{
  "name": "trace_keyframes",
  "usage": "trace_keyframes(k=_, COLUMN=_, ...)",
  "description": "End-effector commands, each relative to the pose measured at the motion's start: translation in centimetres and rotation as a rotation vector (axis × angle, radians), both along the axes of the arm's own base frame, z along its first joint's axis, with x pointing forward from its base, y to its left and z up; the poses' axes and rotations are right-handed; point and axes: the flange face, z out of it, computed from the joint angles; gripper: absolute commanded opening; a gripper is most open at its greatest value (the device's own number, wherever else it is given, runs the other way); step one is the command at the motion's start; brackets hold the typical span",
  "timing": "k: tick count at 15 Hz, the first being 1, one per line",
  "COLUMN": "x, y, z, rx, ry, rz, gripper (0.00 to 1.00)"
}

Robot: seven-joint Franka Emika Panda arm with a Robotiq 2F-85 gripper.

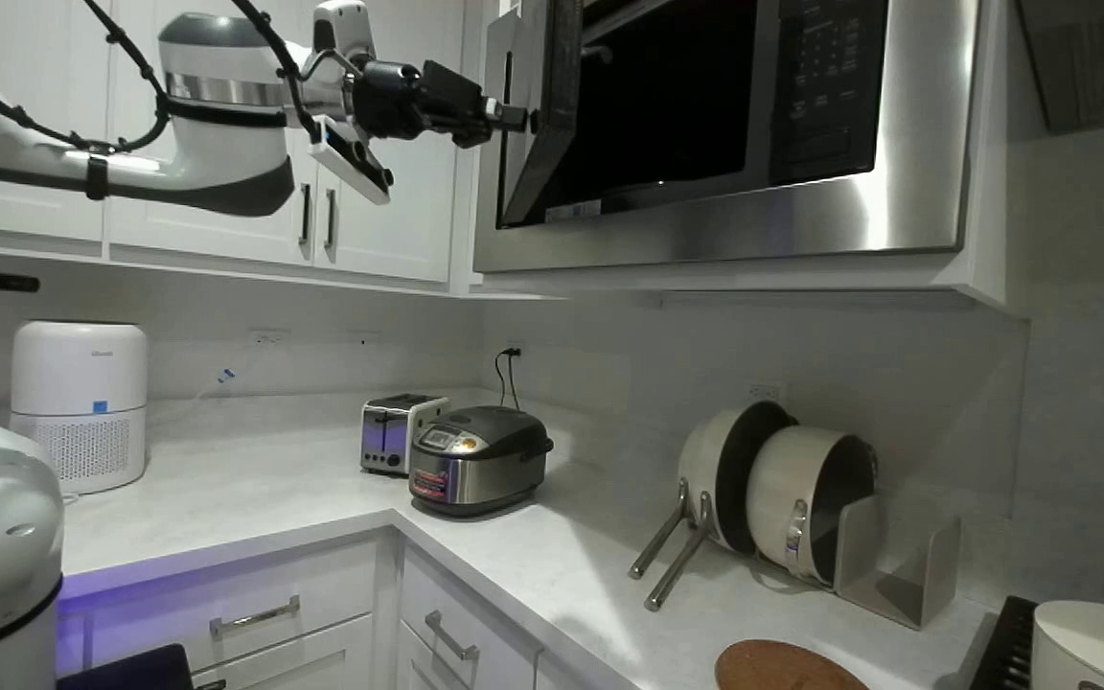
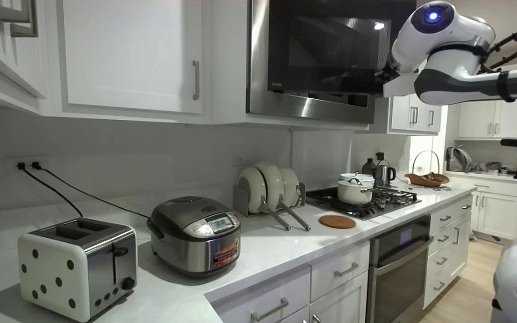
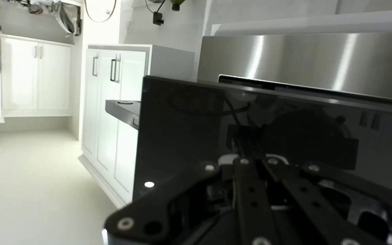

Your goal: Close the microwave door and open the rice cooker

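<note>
The microwave door is a dark glass panel that stands partly open, with the dark cavity showing beside it in an exterior view (image 1: 552, 91). It also shows in an exterior view (image 2: 317, 51) and fills much of the wrist view (image 3: 182, 136). My gripper (image 1: 511, 117) is at the door's outer face, with its tips touching or very near the glass. In the wrist view the gripper's fingers (image 3: 259, 160) are close together with nothing seen between them, and the glass mirrors them. The rice cooker (image 1: 480, 470) sits on the counter, lid down, also in an exterior view (image 2: 195, 242).
The toaster (image 1: 397, 431) stands beside the rice cooker. A white cylindrical appliance (image 1: 82, 402) stands further along the counter. Pans in a rack (image 2: 267, 186), a cork mat (image 2: 337, 221) and a pot on the stove (image 2: 355, 193) lie beyond. White upper cabinets (image 1: 217, 192) flank the microwave.
</note>
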Motion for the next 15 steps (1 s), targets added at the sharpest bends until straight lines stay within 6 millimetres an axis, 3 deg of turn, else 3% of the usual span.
trace_keyframes(k=1, x=1.2, y=-1.3, z=1.0, rx=-0.024, ry=0.036, rz=0.075, gripper=0.0)
trace_keyframes(k=8, x=2.6, y=-5.2, z=2.2, rx=-0.054, ry=0.112, rz=0.211, gripper=0.0)
trace_keyframes(k=15, x=5.2, y=-9.2, z=1.9, rx=-0.138, ry=0.172, rz=0.341, gripper=0.0)
